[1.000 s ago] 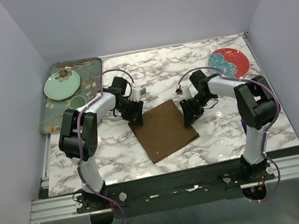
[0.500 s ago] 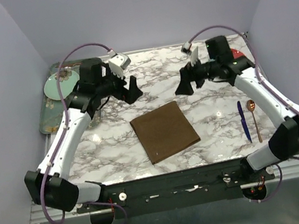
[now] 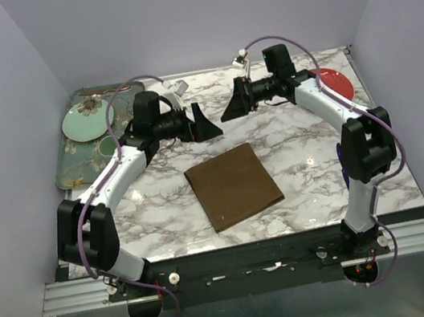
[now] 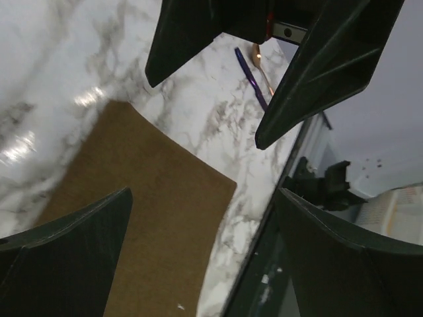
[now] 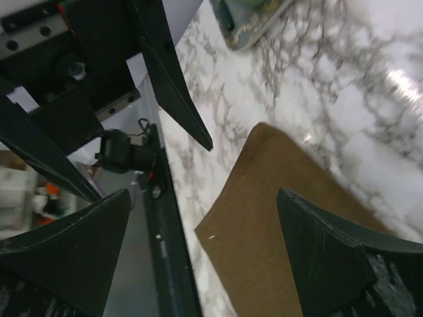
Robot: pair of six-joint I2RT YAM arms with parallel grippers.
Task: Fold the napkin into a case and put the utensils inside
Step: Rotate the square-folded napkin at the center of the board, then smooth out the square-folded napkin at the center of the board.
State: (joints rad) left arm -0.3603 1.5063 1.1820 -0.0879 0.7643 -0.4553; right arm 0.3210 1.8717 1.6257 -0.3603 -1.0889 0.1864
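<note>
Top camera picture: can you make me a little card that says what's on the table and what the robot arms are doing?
napkin: brown, lying flat, middle of table
left end effector: open, empty, above the table beyond the napkin
right end effector: open, empty, facing the left one
utensils: on the table, apart from the napkin
tray: far left, holding a green plate
red plate: far right corner

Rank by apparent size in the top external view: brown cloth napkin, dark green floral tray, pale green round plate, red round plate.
1. dark green floral tray, partly under the left arm
2. brown cloth napkin
3. pale green round plate and red round plate: similar; right arm hides part of the red, so unranked
</note>
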